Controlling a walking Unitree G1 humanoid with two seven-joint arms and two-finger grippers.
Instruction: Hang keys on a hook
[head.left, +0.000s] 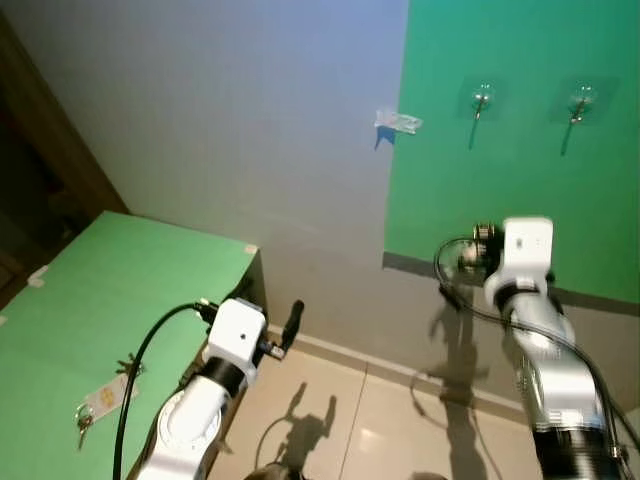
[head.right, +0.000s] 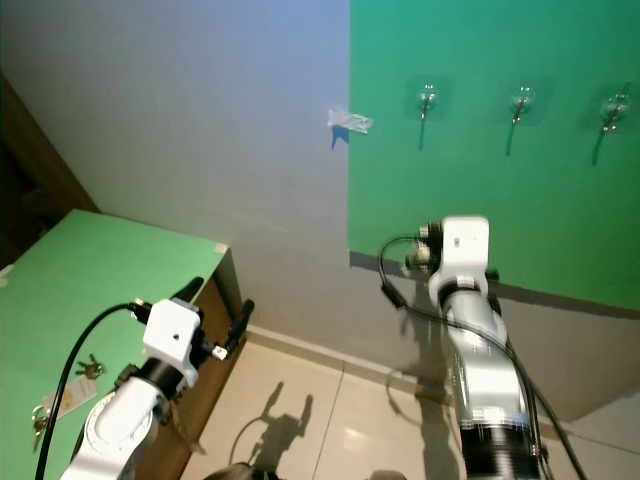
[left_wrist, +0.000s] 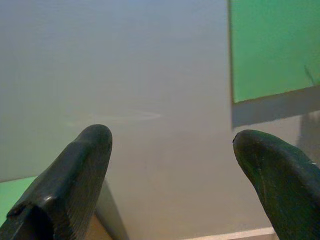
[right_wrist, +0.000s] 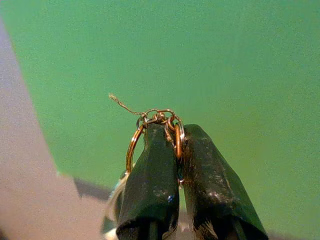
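Keys (right_wrist: 155, 131) sit pinched in the right end effector (right_wrist: 179, 150); left end effector (left_wrist: 172, 165) gapes wide.

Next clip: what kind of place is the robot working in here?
Probably a home entryway or hall: tiled floor, hooks on a green wall panel, and a cabinet holding spare keys.

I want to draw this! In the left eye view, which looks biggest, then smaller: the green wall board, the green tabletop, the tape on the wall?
1. Green wall board
2. Green tabletop, nearer the camera, so this is unsure
3. Tape, clearly smallest
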